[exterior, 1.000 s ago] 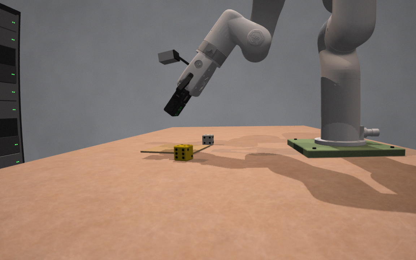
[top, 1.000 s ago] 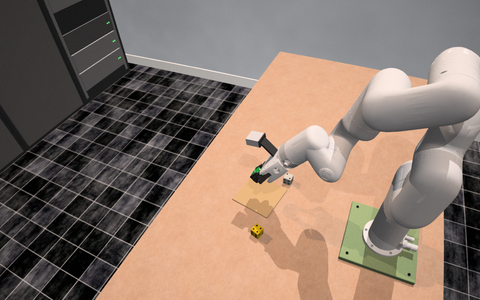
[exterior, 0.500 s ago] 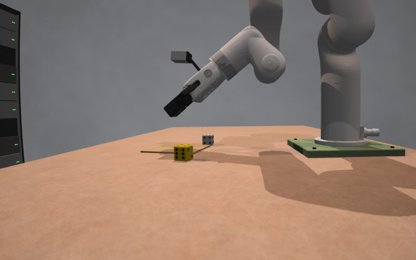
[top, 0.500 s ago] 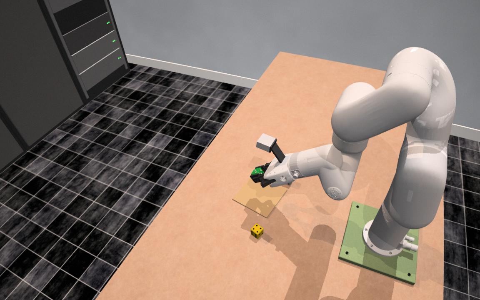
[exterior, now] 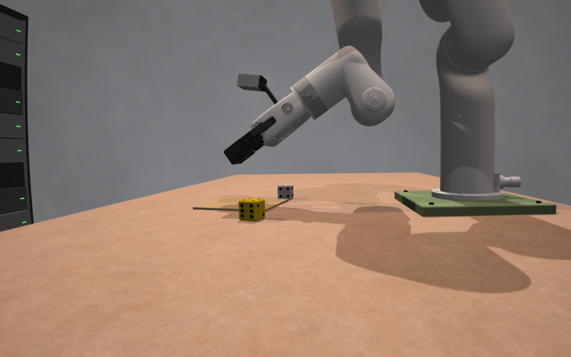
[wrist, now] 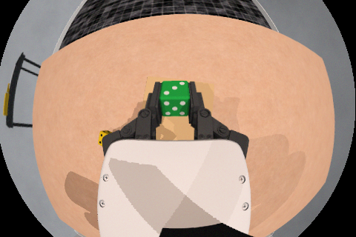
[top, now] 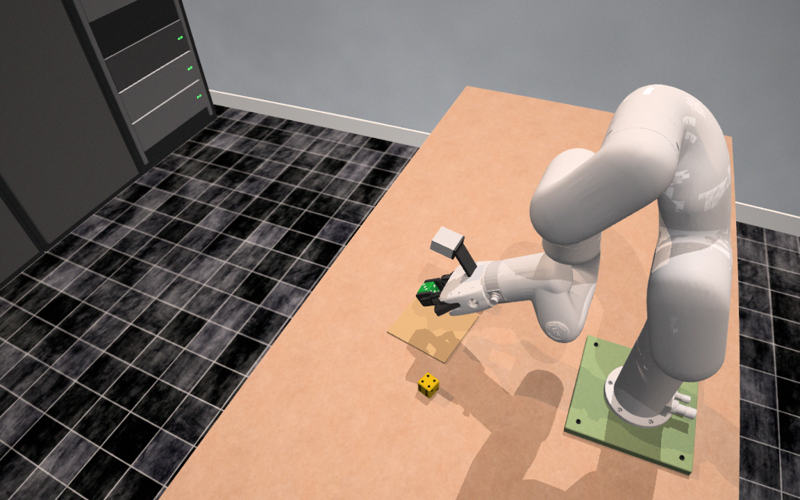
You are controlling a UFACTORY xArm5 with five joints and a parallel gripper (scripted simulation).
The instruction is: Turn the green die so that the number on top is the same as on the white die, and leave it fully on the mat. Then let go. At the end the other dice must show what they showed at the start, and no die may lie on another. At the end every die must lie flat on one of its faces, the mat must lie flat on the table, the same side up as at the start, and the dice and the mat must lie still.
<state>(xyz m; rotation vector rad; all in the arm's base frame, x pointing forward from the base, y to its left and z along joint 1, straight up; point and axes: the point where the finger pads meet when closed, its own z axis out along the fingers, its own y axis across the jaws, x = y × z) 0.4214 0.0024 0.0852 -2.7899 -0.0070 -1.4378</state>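
Observation:
My gripper (top: 429, 292) (exterior: 238, 152) (wrist: 175, 90) is shut on the green die (wrist: 175, 98) (top: 428, 289) and holds it in the air above the mat (top: 404, 329) (exterior: 214, 204) (wrist: 208, 94). The gripper is steeply tilted, its fingers slanting down to the left in the exterior view. In the wrist view the green die's upper visible face shows three pips and the face nearer the palm shows five. The white die (exterior: 285, 192) stands flat beyond the mat's right edge. Its side shows four pips; its top number is unreadable, and it is hidden in the other views.
A yellow die (top: 428, 385) (exterior: 251, 209) (wrist: 102, 135) lies flat on the table in front of the mat, with four pips on top in the top view. The arm's base stands on a green plate (top: 583, 398) (exterior: 491, 209) to the right. The table's left edge lies beyond the mat.

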